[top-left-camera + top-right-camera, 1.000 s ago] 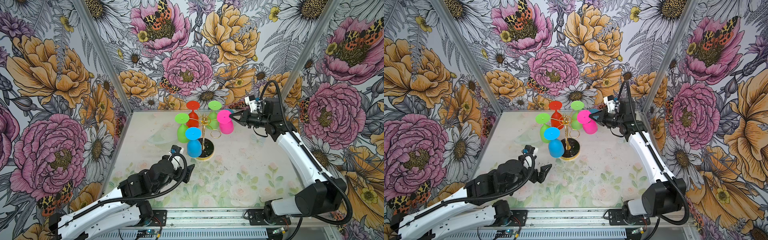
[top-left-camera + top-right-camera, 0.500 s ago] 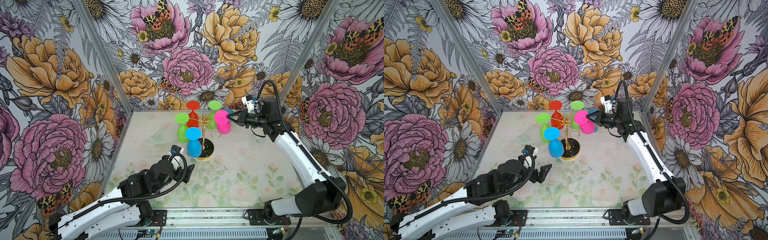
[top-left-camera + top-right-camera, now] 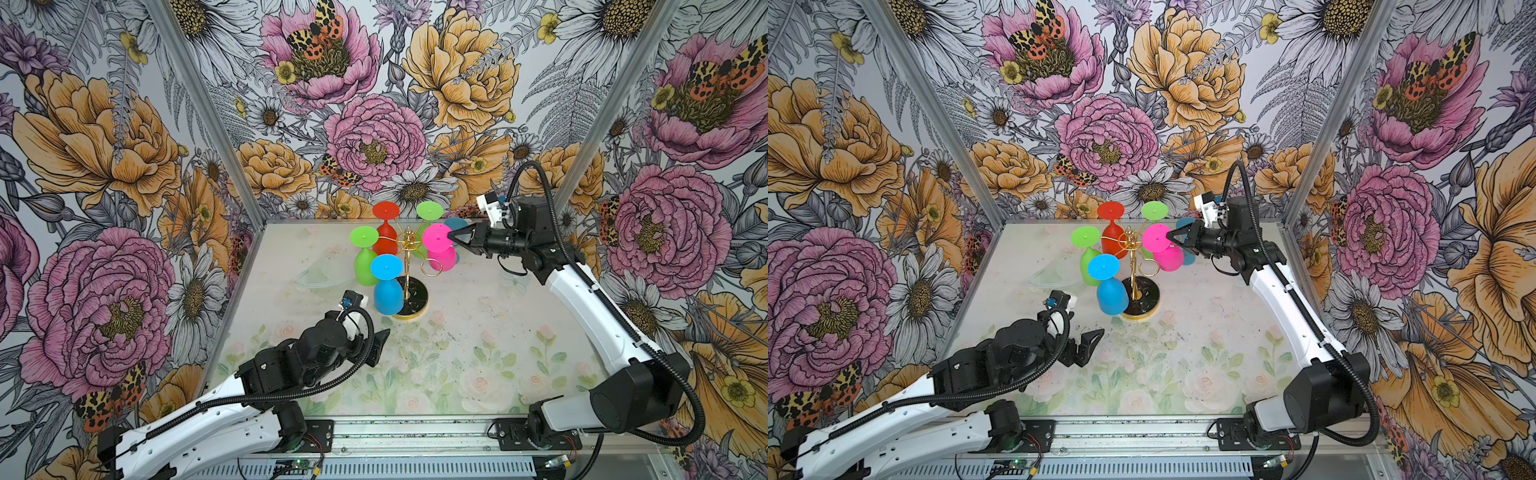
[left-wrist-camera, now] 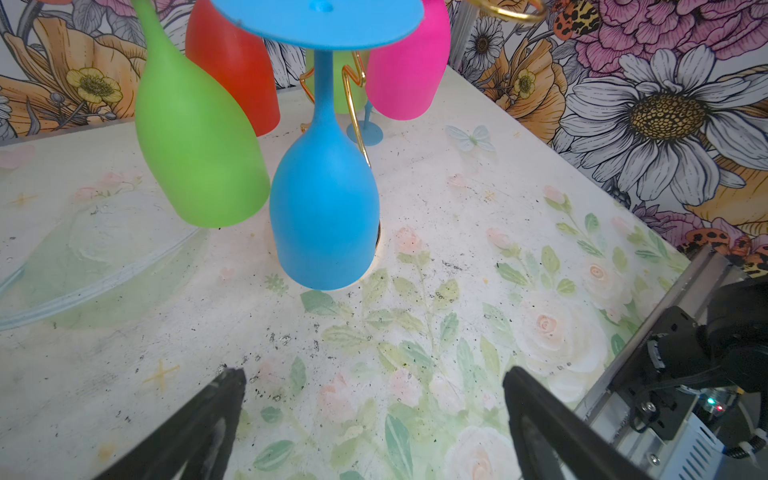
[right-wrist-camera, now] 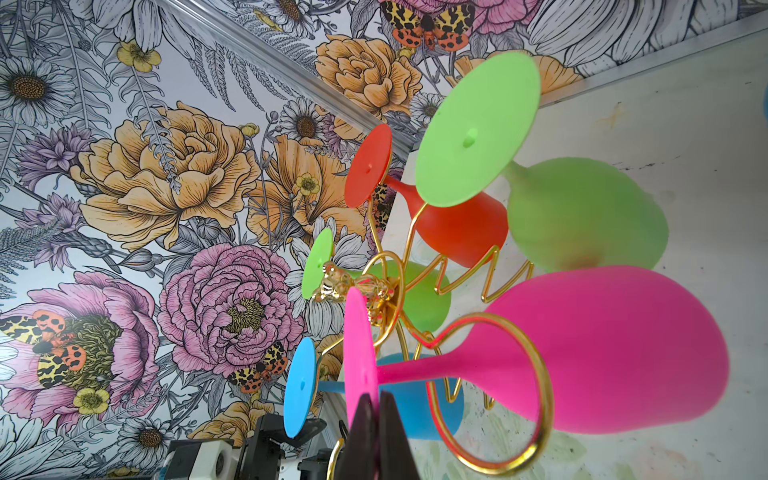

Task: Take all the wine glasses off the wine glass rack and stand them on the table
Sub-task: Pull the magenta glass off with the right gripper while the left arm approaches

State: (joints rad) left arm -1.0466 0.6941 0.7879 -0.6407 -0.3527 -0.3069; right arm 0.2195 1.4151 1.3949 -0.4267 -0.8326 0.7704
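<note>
Right pincer is pressed together on the pink wine glass, nipping the edge of its foot. The glass hangs bowl-down at the wine glass rack. A gold loop crosses its stem, but whether it's threaded or just in front, I can't tell. A teal-blue glass behind is mostly hidden. Left pincer is spread wide, well above the counter, empty.
</note>
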